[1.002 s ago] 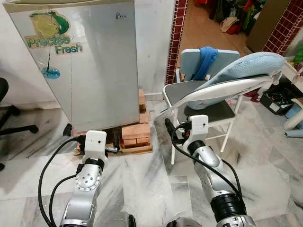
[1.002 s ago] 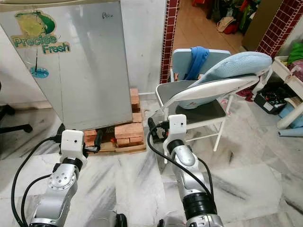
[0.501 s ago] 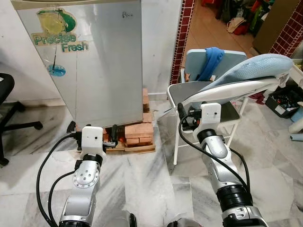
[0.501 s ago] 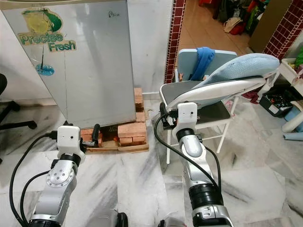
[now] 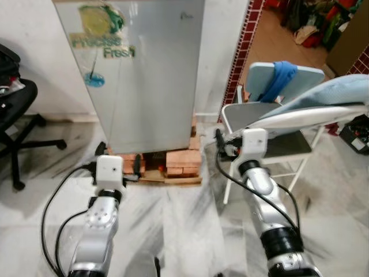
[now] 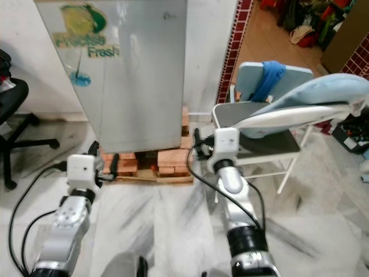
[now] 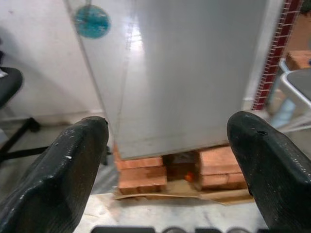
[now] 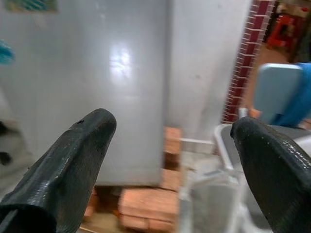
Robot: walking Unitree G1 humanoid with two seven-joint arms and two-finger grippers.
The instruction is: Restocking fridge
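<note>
A small silver fridge point(image 5: 147, 75) with a "Precise Fresh" sticker stands straight ahead, door shut, raised on red bricks point(image 5: 181, 161). Both arms reach forward at low height, short of it. My left gripper point(image 5: 117, 166) is open with nothing between its fingers; in the left wrist view point(image 7: 167, 124) it faces the door's lower part and the bricks. My right gripper point(image 5: 237, 144) is also open and empty, beside the chair's front edge; in the right wrist view point(image 8: 172, 121) it looks at the fridge's right side and the white wall.
A folding chair point(image 5: 271, 115) holding a light blue padded board point(image 5: 323, 98) and a blue cloth stands close on the right. A black office chair point(image 5: 14, 109) is on the left. A red tiled pillar point(image 5: 242, 40) borders a doorway. The floor is grey marble.
The whole picture has shifted right and is blurred: the camera has turned left, bringing the fridge to the centre and the office chair into view. Both grippers stay open and empty.
</note>
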